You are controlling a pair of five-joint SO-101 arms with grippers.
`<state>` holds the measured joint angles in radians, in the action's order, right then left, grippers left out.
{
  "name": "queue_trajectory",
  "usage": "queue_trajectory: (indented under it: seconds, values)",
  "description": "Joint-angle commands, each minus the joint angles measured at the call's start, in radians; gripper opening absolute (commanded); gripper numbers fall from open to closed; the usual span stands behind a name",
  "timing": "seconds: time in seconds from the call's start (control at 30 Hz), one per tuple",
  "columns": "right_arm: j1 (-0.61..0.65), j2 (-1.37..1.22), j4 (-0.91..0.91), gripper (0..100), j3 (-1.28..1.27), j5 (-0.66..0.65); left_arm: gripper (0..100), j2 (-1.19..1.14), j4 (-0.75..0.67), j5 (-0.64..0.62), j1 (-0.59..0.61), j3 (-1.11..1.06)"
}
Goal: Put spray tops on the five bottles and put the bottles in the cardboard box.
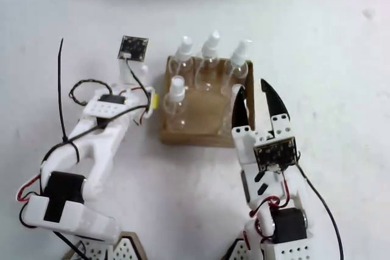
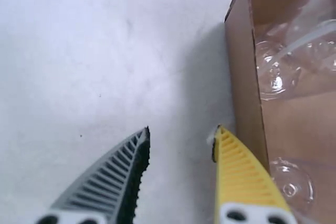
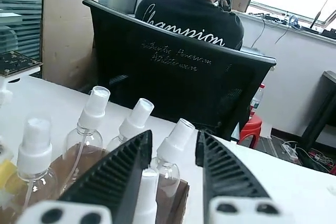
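Brown open-topped cardboard box (image 1: pixel 195 137) on a white table (image 1: pixel 329 59). Five clear plastic bottles with white spray tops (image 1: pixel 211 53) stand upright inside it: three along the far wall, one near the left wall, and a fifth bottle (image 1: pixel 236 91) at the right wall. The left gripper (image 2: pixel 182 131), with one grey finger and one yellow, is spread apart and empty just outside the box's left wall. The right gripper (image 1: pixel 251 84), with black fingers, gapes open and holds nothing, its fingers on either side of the right wall beside the fifth bottle.
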<state>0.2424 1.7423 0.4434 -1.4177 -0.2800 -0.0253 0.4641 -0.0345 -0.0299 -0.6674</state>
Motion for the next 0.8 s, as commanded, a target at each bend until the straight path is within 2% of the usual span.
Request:
queue_trajectory:
  seconds: [0.0, 0.13, 0.2, 0.3, 0.53, 0.77]
  values:
    - [-0.007, 0.007, 0.01, 10.8, 0.028, 0.006, 19, 0.004, -0.018, 0.011, -0.008, 0.058]
    - [-0.008, 0.008, 0.012, 0.5, 0.031, 0.006, 19, 0.004, -0.02, 0.011, -0.008, 0.058]
    - [-0.008, 0.028, 0.012, 3.2, 0.038, 0.0, 19, 0.004, -0.02, 0.011, -0.008, 0.058]
    - [-0.012, 0.068, 0.048, 1.5, 0.1, -0.002, 19, 0.004, -0.02, 0.011, -0.008, 0.058]
    - [-0.005, 0.062, 0.337, 1.5, 0.368, 0.006, 19, 0.004, -0.02, 0.011, -0.008, 0.058]
    - [-0.015, 0.062, 0.55, 1.5, 0.512, -0.002, 19, 0.004, -0.018, 0.011, -0.008, 0.057]
